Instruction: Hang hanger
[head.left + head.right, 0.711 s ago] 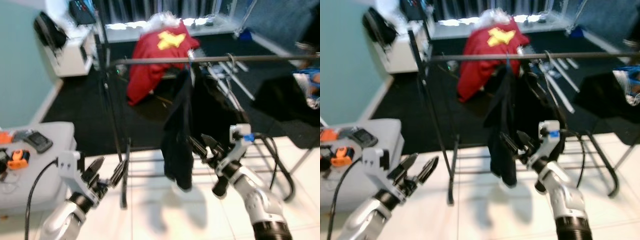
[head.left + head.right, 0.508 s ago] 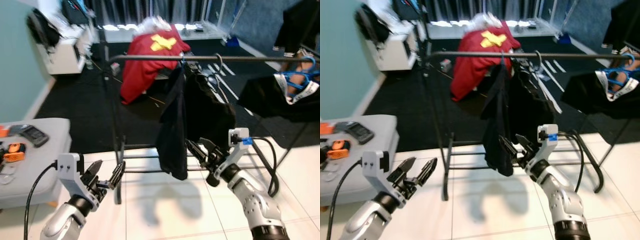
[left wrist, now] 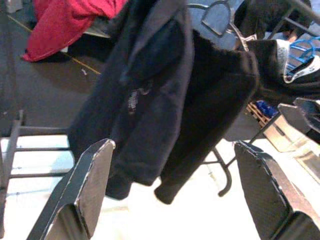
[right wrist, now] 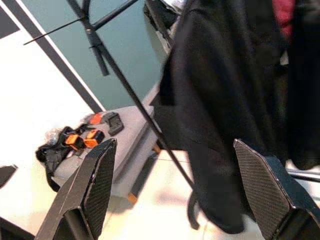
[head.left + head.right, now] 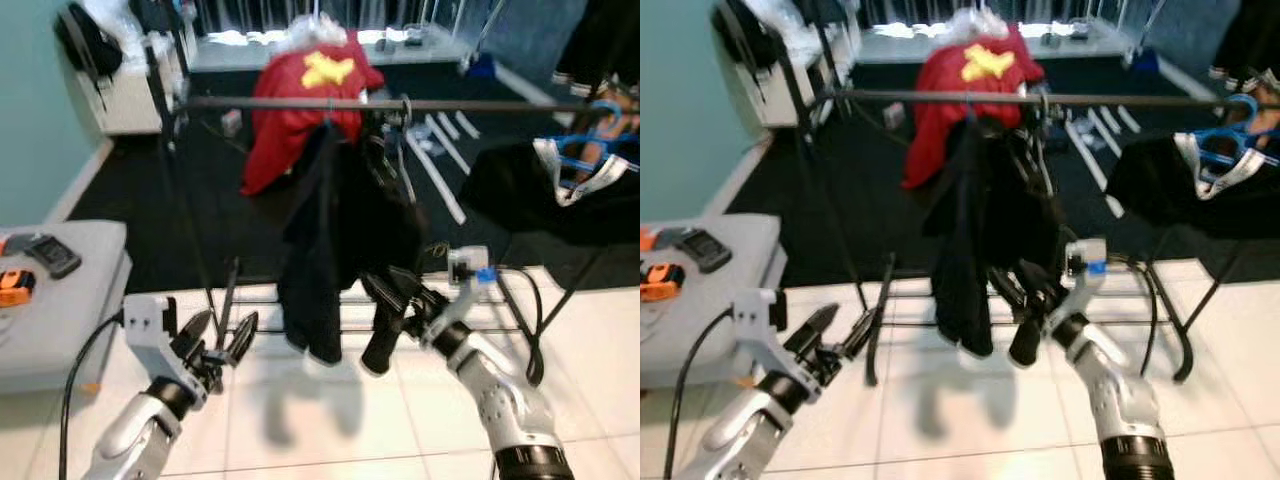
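White tiles below; black garment [image 5: 340,220] already hangs on rail [image 5: 300,103] at 12 o'clock; left gripper [image 5: 222,340] and right gripper [image 5: 395,295] spread, empty

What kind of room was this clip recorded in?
Probably a bedroom or laundry corner in a home. A freestanding clothes rail carries a black garment, a red garment is draped over something behind it, and a grey table stands to the left on a pale tiled floor.
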Available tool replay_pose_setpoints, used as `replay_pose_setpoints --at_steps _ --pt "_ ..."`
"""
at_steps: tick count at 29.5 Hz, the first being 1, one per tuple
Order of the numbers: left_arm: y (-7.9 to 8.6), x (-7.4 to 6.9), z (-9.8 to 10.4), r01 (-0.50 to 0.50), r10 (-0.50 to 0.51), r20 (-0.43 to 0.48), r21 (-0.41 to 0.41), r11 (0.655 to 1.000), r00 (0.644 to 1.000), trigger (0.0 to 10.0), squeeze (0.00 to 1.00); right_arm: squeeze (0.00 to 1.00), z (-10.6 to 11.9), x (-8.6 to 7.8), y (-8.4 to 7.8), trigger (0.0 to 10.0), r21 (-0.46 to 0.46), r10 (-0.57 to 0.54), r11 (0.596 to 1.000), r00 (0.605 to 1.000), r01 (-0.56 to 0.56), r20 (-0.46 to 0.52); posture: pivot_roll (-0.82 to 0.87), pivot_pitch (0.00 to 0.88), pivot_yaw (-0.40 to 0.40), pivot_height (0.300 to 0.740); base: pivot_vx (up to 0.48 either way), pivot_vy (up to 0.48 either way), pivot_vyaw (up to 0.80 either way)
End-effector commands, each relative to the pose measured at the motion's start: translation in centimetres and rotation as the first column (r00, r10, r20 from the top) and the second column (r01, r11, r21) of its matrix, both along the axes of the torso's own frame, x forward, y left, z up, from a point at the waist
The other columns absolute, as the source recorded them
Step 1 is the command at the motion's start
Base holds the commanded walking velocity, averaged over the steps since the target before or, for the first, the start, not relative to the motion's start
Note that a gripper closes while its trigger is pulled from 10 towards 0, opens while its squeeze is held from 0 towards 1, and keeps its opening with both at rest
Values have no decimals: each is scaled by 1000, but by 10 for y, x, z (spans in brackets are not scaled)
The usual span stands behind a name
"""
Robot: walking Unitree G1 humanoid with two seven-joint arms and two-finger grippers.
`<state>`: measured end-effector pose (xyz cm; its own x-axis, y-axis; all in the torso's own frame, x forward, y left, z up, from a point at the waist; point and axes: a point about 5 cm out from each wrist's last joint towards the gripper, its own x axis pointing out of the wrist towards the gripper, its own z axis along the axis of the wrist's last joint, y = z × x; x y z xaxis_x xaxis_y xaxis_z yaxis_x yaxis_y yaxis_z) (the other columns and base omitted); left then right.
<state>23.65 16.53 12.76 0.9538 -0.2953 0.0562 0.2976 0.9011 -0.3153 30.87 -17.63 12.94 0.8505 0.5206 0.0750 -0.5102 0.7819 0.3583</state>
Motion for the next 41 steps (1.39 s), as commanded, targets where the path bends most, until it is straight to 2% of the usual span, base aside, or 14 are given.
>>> replay_pose_setpoints --at_steps 1,7,12,18,37,41 --pt "2 1 -4 -3 3 -20 -2 1000 1000 10000 0 0 -3 -2 -1 10000 3 -4 1000 1000 4 -14 -94 74 5 740 0 -439 0" --pt "2 6 -3 -1 1 -18 -5 1000 1000 10000 0 0 -2 0 0 10000 4 -3 1000 1000 3 -15 -91 73 1 740 0 -435 0" --pt "4 14 -4 20 -20 -20 -7 1000 1000 10000 0 0 -1 3 1 10000 12 4 1000 1000 -3 -17 -85 73 -7 740 0 -425 0" --pt "1 23 -5 74 -74 -28 -12 997 997 10000 0 0 -1 9 5 10000 26 28 999 999 -27 -29 -83 78 -6 740 131 -406 0" --pt "3 27 -4 82 -83 -19 -33 996 996 10000 0 0 -2 13 9 10000 40 65 997 996 -63 -52 -90 88 -16 740 290 -378 0" --pt "-1 25 -3 113 -113 1 -36 993 994 10000 0 0 -2 13 7 10000 39 63 997 997 -61 -52 -92 88 -14 740 189 0 0"
